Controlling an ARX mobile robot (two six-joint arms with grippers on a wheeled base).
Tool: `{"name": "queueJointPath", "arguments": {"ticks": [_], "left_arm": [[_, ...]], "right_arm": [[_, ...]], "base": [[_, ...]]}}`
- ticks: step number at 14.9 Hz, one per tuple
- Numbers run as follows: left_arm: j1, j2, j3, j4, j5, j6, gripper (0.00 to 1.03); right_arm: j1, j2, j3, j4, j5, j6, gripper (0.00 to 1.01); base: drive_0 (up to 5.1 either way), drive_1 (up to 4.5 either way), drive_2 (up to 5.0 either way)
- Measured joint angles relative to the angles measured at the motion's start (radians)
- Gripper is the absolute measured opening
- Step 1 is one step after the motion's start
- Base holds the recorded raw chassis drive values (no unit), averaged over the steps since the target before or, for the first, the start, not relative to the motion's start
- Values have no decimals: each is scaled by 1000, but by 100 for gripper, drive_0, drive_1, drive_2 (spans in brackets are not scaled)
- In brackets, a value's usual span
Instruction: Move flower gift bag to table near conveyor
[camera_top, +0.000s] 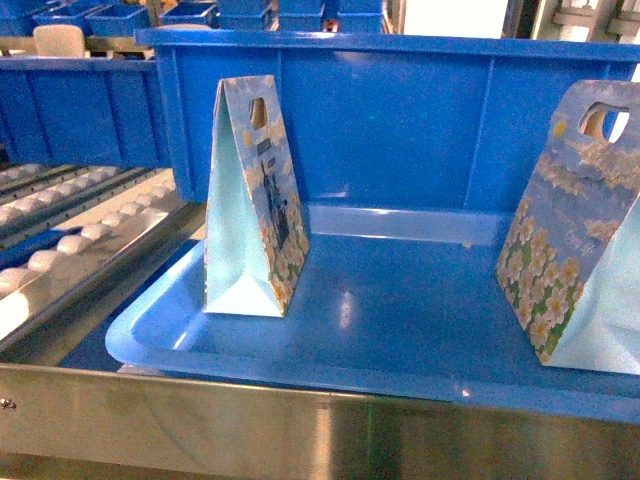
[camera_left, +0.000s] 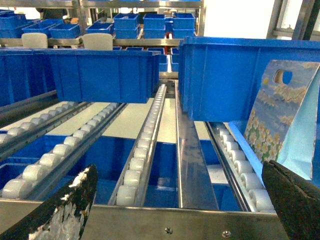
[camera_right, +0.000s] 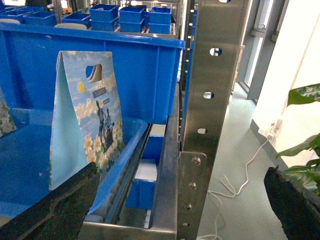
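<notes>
Evidently nothing is gripped yet. Two flower gift bags stand upright in a shallow blue tray (camera_top: 330, 340) that fills the lower half of the head view: the left bag (camera_top: 255, 200) sits left of centre with its narrow edge toward the camera, and the right bag (camera_top: 580, 220) leans at the right edge of the frame, partly cut off. Each stands on its broad folded base, which is why it stays up, with the cut-out handle at the top where a pincer could reach it.

Behind them a deep blue bin (camera_top: 400, 110) closes off the back. The conveyor (camera_left: 145, 150), with its lanes of white rollers, runs up the left wrist view. The table does not show in any view.

The left gripper (camera_left: 175, 200) is spread wide, its dark fingers in the two lower corners of its view, empty. The right gripper (camera_right: 180, 200) is likewise spread and empty, with a bag just beyond its left finger. That bag looks the likelier pick.
</notes>
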Motion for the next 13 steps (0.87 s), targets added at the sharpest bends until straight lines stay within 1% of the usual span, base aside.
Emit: {"name": "queueJointPath", "arguments": {"ticks": [12,13], "left_arm": [[0,0,0,0,0,0,98],[9,0,0,5,12,0,98]], "right_arm": [[0,0,0,0,0,0,98],[0,0,0,0,1,0,98]], "base": [[0,0,0],[0,0,0]]}}
